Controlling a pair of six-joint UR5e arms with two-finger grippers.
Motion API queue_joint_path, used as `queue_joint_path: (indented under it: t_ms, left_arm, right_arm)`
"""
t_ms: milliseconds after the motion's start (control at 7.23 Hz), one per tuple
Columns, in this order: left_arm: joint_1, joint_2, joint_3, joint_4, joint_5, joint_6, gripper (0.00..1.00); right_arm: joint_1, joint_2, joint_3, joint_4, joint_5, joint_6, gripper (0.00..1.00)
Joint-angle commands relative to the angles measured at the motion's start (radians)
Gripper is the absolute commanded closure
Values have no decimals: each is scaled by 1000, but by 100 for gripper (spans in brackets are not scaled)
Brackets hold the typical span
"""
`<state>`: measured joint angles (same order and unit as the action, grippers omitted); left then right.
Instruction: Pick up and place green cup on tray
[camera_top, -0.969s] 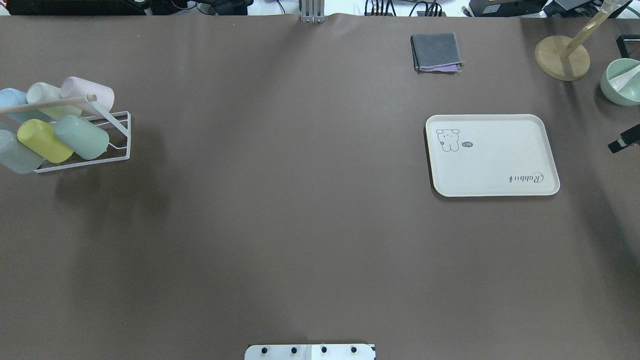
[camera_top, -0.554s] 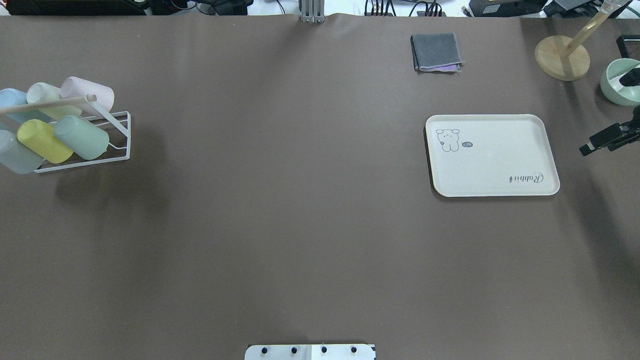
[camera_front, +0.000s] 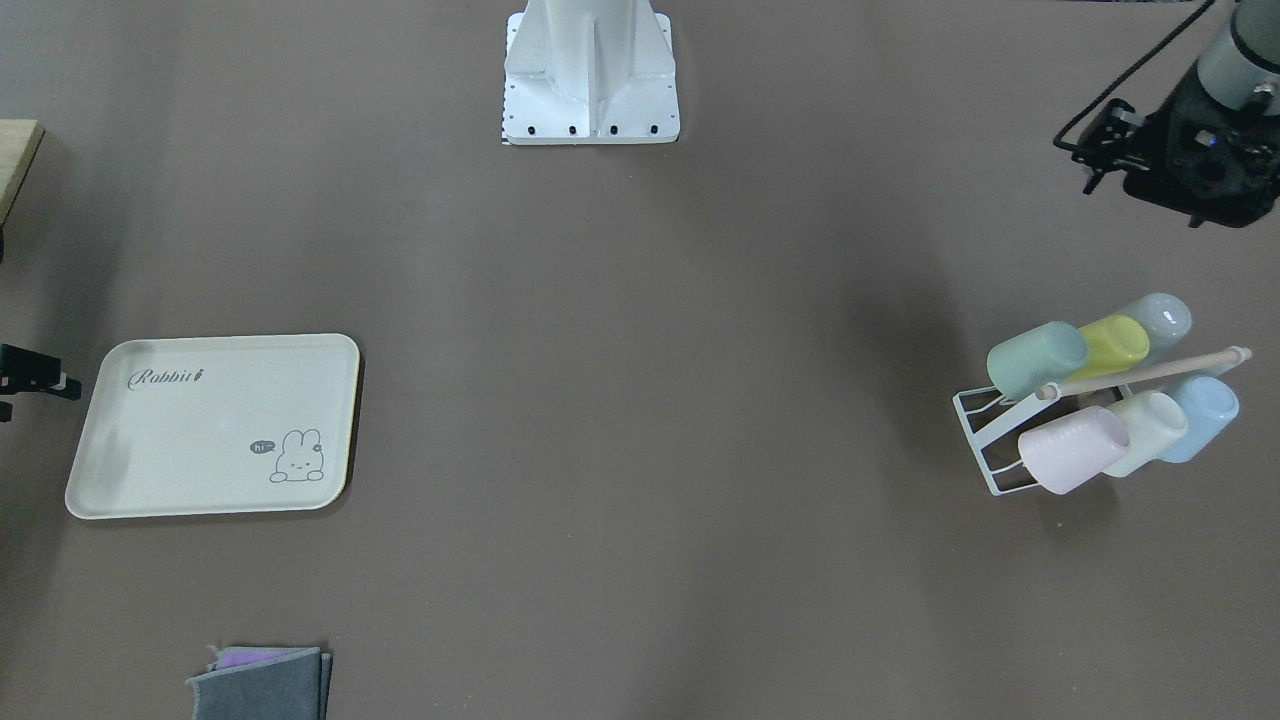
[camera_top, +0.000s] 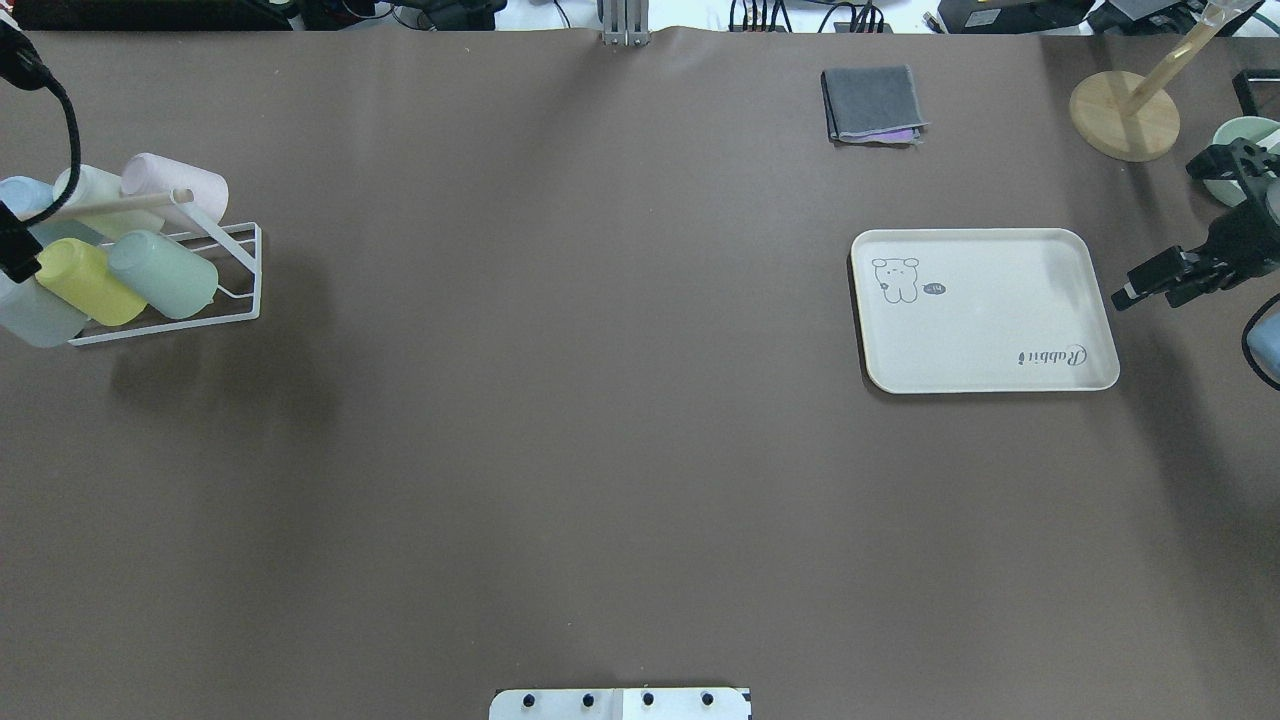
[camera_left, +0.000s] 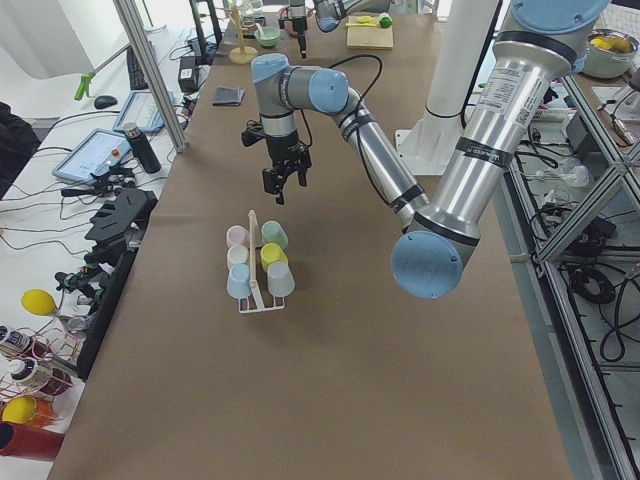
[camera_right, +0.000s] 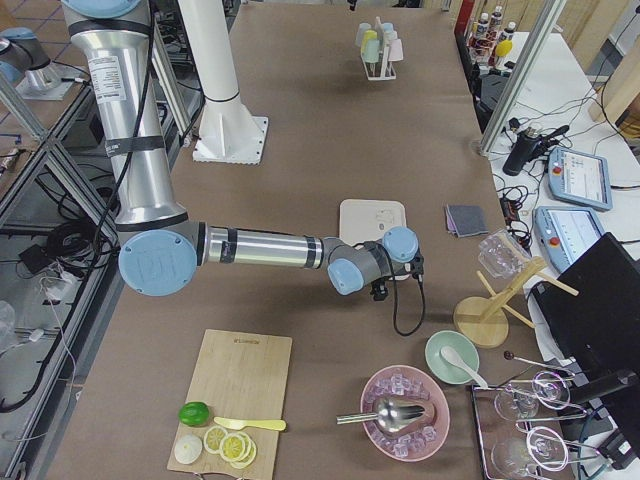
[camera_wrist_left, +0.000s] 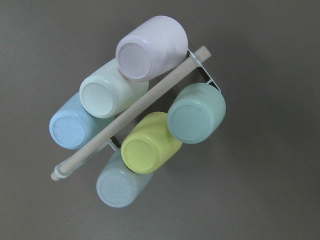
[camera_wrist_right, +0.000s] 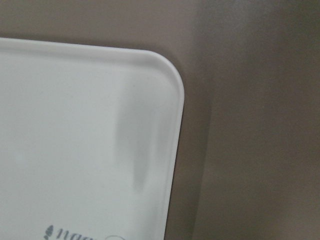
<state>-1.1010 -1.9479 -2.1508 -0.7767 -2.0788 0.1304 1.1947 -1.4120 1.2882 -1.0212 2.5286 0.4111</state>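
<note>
The green cup (camera_top: 165, 272) (camera_wrist_left: 196, 114) (camera_front: 1035, 358) lies mouth-down on a white wire rack (camera_top: 235, 285) at the table's left, next to a yellow cup (camera_top: 88, 282). The cream tray (camera_top: 985, 310) (camera_front: 210, 425) (camera_wrist_right: 75, 140) lies bare at the right. My left gripper (camera_front: 1190, 190) (camera_left: 283, 185) hangs above and behind the rack, looks open, and holds nothing. My right gripper (camera_top: 1150, 285) (camera_front: 25, 390) hovers just off the tray's right edge, looks open, and is empty.
Pink, pale whitish-green and blue cups (camera_wrist_left: 150, 47) fill the rack under its wooden bar (camera_wrist_left: 130, 112). A folded grey cloth (camera_top: 872, 103) lies at the back. A wooden stand (camera_top: 1125, 115) and a mint bowl (camera_top: 1235, 150) sit at the far right.
My right gripper has moved in from the right edge toward the tray's right side. My left arm's cable and a dark part of the gripper have come into view over the rack.
</note>
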Motion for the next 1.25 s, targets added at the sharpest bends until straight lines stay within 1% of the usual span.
queue_joint_path:
  t_ms: [0,138,277,415,554,692,830,969,1107]
  left_arm:
    - [198,0,-122,42,201,-20,2]
    - [228,0,-150,75,212,-18,2]
    - [275,1,-141,80,230,-15,2]
    - [327,-2,-147,82,282,-17,2]
    - [375,-5,-140,80,328,-17,2]
    - [421,-50,-123,89,376,-20,2]
    - [506,-61,-123,102,478,-20,2]
    - [559,-60,-127,102,587,-18,2]
    - [578,-57,-100,96,626,-17,2]
  right_arm:
    - [-27,14,-9,7,-1,66,5]
    - [-38,24,-16,7,-14,66,12]
    - [-52,31,-16,6,-42,66,21]
    - [-58,36,-18,6,-57,66,26]
    - [-58,38,-23,6,-60,66,28]
    - [-58,36,-23,6,-60,64,34]
    - [-57,34,-23,6,-60,64,40]
    - [-57,38,-21,7,-62,64,50]
    - [-57,38,-23,6,-64,66,54]
